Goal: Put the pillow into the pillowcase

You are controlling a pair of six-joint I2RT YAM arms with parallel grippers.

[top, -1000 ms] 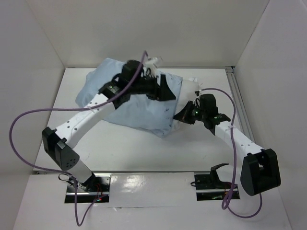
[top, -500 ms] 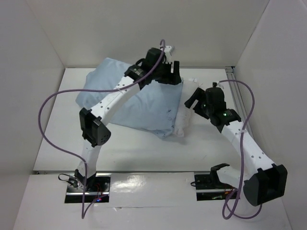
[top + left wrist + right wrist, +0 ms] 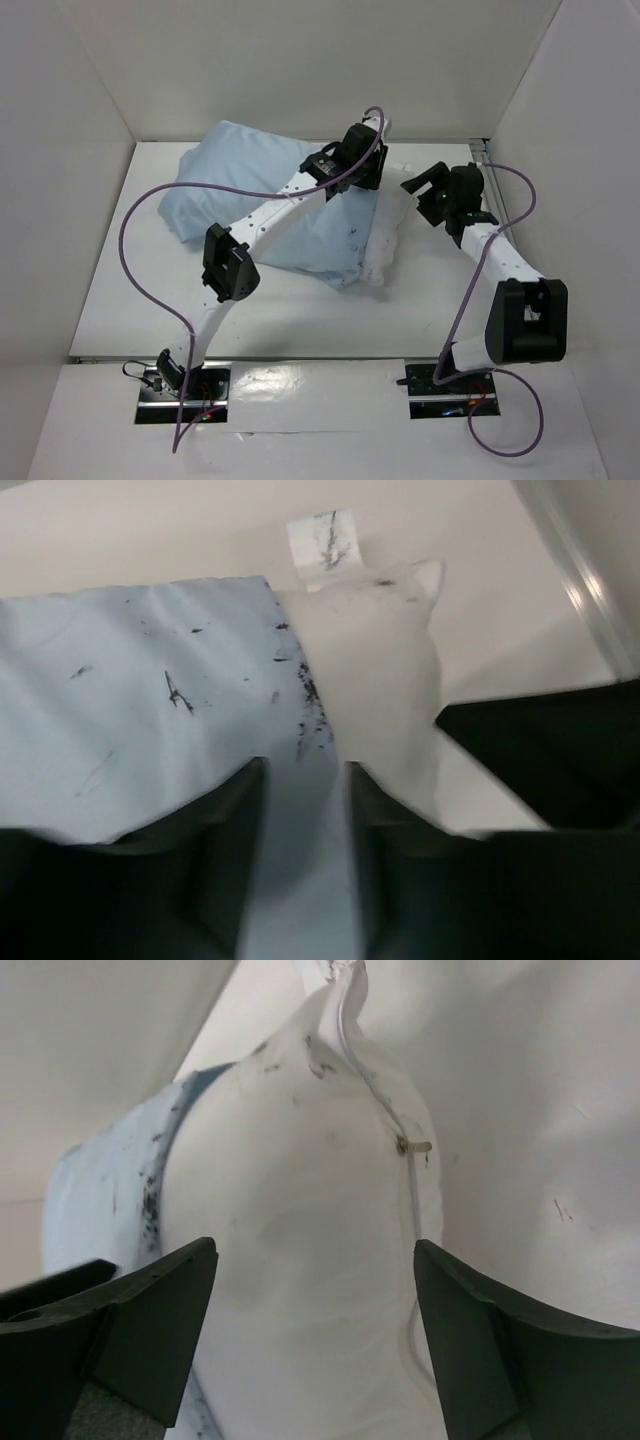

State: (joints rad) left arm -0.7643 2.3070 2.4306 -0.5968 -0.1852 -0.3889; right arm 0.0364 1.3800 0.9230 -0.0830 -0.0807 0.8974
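The light blue pillowcase (image 3: 250, 190) lies crumpled across the back middle of the table. The white pillow (image 3: 385, 245) sticks out of its right side, and its tag (image 3: 322, 542) shows at the far corner. My left gripper (image 3: 366, 178) reaches down to the pillowcase's far right edge. In the left wrist view its jaws (image 3: 305, 850) stand narrowly apart, with pillowcase (image 3: 130, 680) cloth in the gap beside the pillow (image 3: 370, 660). My right gripper (image 3: 428, 197) hovers wide open over the pillow's exposed end (image 3: 300, 1260), touching nothing (image 3: 315, 1300).
A metal rail (image 3: 495, 195) runs along the table's right side close to my right arm. White walls enclose the back and both sides. Purple cables (image 3: 135, 250) loop off both arms.
My left arm swung right along the pillowcase's far edge to its right end, and its jaws narrowed. My right gripper opened wide and drew back to the right, above the pillow.
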